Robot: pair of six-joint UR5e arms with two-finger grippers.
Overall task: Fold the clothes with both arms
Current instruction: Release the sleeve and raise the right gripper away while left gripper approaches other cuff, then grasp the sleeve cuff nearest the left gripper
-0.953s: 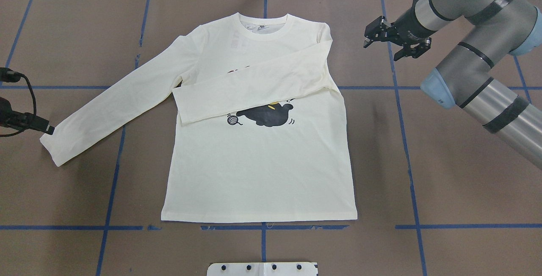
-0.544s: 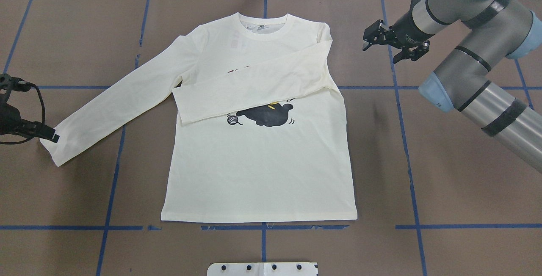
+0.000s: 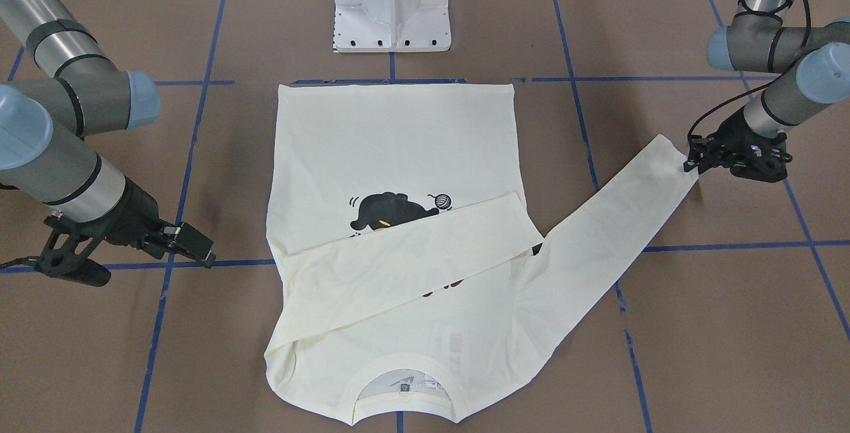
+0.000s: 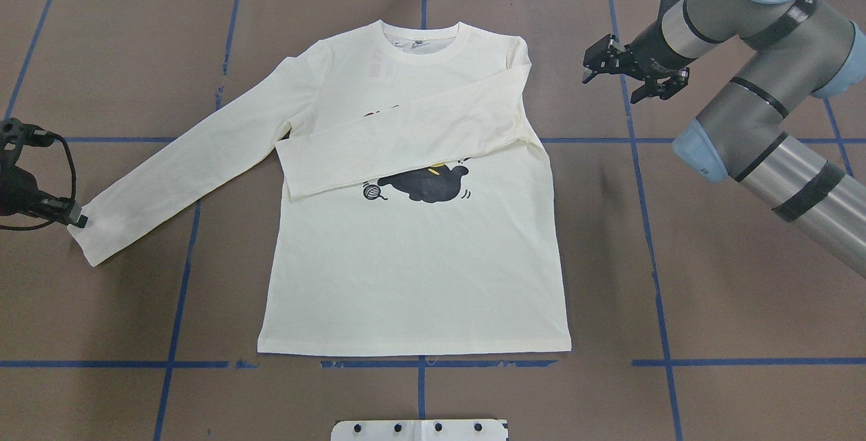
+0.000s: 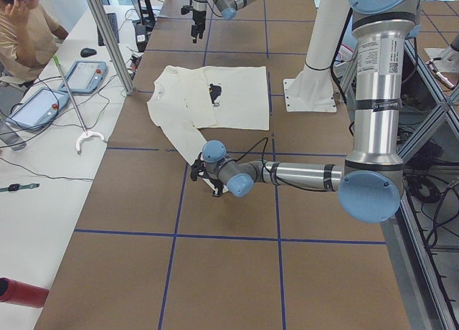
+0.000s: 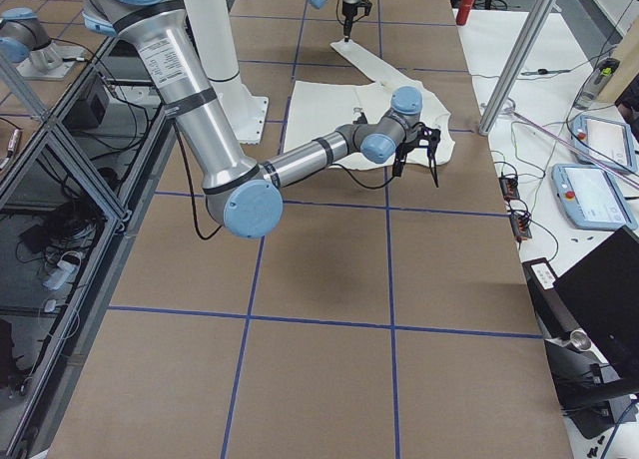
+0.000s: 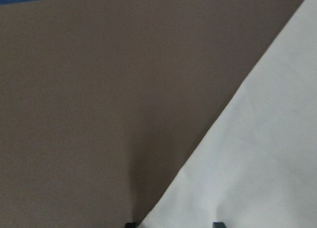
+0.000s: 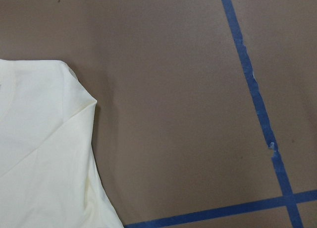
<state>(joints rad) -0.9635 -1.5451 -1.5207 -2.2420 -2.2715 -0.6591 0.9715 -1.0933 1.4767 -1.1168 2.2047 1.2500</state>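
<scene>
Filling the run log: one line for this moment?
left gripper: open at sleeve cuff; right gripper: open, off T-shirt; other sleeve: folded across chest

Matt cloth T-shirt [image 4: 413, 279], paper tabletop [image 4: 710, 279]

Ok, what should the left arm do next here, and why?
Probably close the left gripper on the cuff of the outstretched sleeve. The other sleeve already lies folded across the shirt, this one lies flat on the table, and the left wrist view shows the jaws apart with cloth between them.
</scene>
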